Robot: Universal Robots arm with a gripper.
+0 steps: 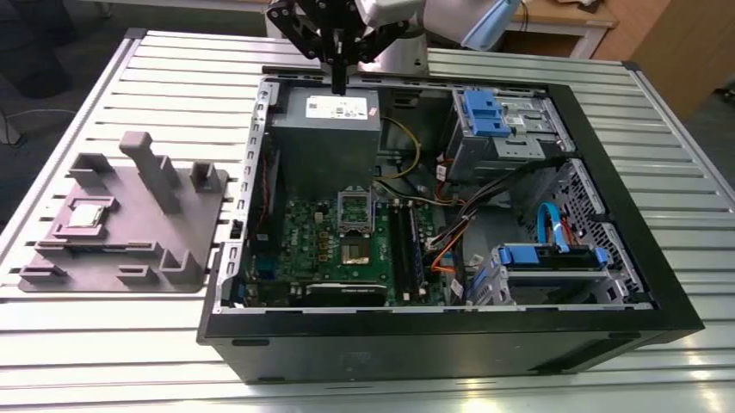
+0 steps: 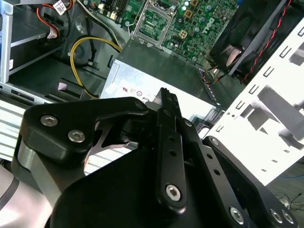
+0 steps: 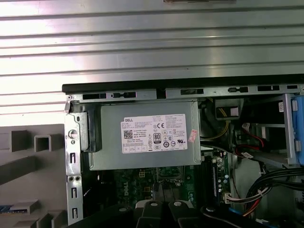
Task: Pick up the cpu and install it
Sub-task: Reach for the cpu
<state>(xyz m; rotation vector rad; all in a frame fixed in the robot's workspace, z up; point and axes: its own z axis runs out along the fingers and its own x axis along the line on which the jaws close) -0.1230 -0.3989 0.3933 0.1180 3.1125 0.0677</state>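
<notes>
Exterior view, claw (image 1: pixel 340 84) pressed together, pointing down above power supply (image 1: pixel 327 125), cpu (image 1: pixel 89 212) well apart

Exterior view high over the case (image 1: pixel 436 344); both wrist views near power supply (image 3: pixel 142 156) (image 2: pixel 156 66).

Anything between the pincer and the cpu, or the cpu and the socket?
Nothing covers the cpu on the grey fixture. The case's side wall stands between it and both the pincer, over the power supply, and the socket; the case is open on top.
</notes>
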